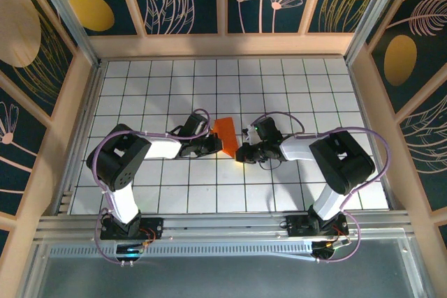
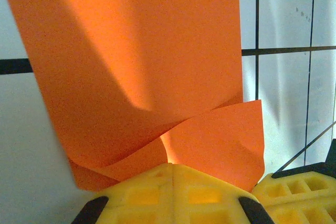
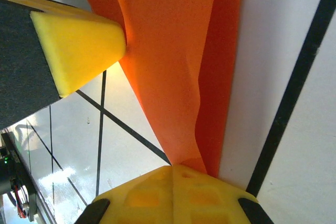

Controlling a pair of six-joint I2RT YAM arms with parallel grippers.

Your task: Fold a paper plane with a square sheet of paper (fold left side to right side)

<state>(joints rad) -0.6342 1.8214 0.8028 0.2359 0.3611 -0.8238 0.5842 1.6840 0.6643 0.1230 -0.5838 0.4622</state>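
Reader: Method for the step in hand?

Legend: Judged step: carrying the left side of the square sheet of paper (image 1: 225,135) over to its right side. Both pinches should travel together, so that the thin sheet neither twists nor tears between them. Edges are best brought into line before any flattening. The layers then go down onto the table (image 1: 293,88), with release only once the edge lies square. A curled flap suggests slack, so light tension is probably needed for a straight crease. Pushed endwise, paper this thin would likely buckle.

Reader: Grip state?

Legend: Both closed tight on the sheet. Left wrist view: the yellow pads (image 2: 142,195) meet at 6 o'clock with the sheet's lower edge caught in their seam. Right wrist view: the pads close at 6 o'clock on a narrow corner of the sheet.

Reader: Sheet position relative to each?

Legend: Top view: the bright orange sheet, partly folded and raised, sits near the table's centre. It is at about 1 o'clock from the left end effector (image 1: 213,146) and about 11 o'clock from the right end effector (image 1: 243,151). Left wrist view: it rises toward 12 o'clock, one flap curling out at 4 o'clock. Right wrist view: it widens toward 12 o'clock, and a yellow fingertip of the left end effector meets it at 10 o'clock.
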